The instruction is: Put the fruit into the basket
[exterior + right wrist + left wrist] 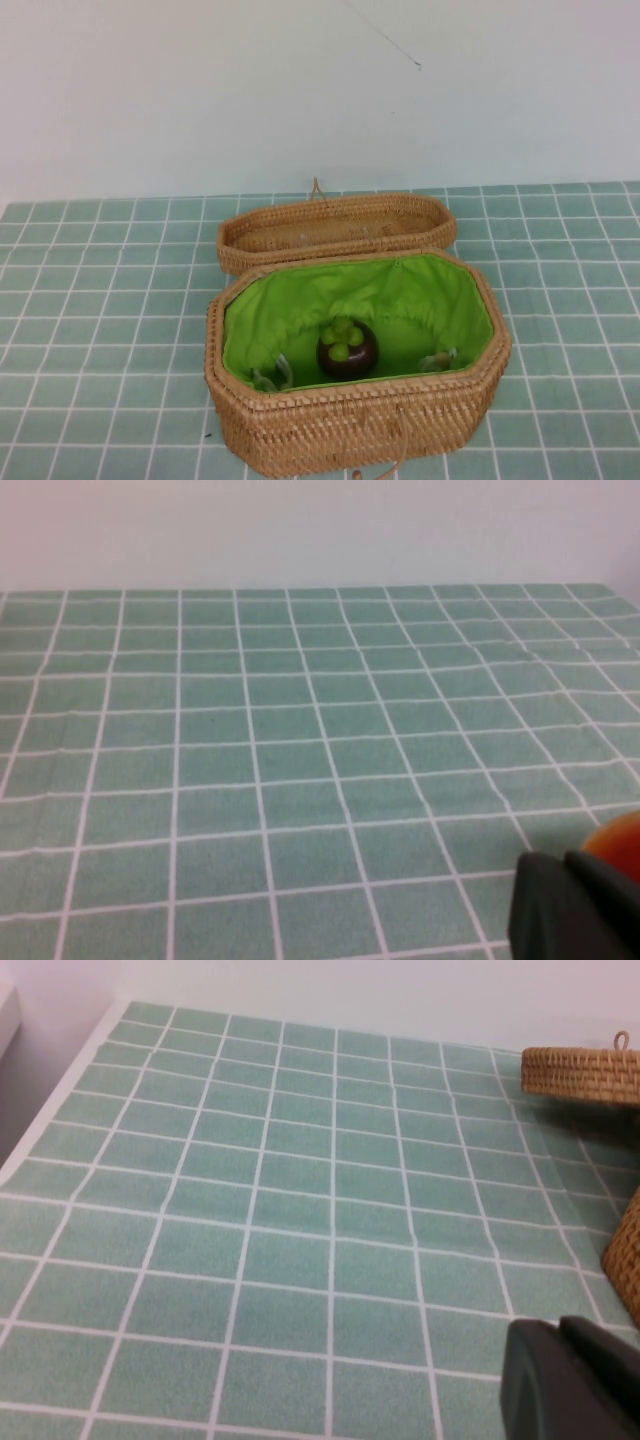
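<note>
One fruit [347, 350] in basket [352, 428]; tools [568, 1382] [572, 908] outside.

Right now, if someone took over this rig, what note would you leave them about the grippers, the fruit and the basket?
Left gripper: only a dark part of it shows at the edge of the left wrist view, over the green checked tablecloth, away from the work.
Right gripper: likewise just a dark part at the edge of its wrist view, over cloth, with a round red-orange object right beside it. Neither arm shows in the high view.
The small round dark maroon mangosteen with the light green cap sits on the floor of the large octagonal wicker basket with bright green lining.
The shallow wicker lid lies behind the basket.
Done: mangosteen is in.
Left: the round red-orange object, perhaps a fruit, still outside the basket.
</note>
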You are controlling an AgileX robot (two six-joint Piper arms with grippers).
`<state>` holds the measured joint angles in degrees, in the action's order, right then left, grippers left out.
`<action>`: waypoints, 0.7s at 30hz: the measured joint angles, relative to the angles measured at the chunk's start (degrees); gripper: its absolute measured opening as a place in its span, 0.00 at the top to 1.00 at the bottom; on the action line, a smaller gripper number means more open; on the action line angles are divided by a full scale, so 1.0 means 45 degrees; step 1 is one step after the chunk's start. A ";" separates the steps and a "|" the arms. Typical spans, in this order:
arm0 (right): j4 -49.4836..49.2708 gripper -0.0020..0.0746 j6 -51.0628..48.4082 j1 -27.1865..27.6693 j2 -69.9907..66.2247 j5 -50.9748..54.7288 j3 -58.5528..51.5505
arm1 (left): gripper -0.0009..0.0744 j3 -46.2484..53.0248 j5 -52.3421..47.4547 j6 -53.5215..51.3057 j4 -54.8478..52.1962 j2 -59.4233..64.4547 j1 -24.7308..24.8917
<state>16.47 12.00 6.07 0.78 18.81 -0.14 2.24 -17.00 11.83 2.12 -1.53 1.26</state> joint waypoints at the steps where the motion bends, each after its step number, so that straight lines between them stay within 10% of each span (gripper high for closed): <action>1: -0.0001 0.98 0.0000 0.0000 0.0000 -0.0008 0.0000 | 0.99 0.0000 0.0000 0.0000 0.0000 0.0000 0.0000; 21: -0.2608 0.98 -0.3629 0.0000 0.0000 0.0106 0.0000 | 0.99 0.0000 0.0000 0.0000 0.0000 0.0000 0.0000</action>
<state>4.73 -4.33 6.07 0.78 19.29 -0.14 2.24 -17.00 11.83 2.12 -1.53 1.26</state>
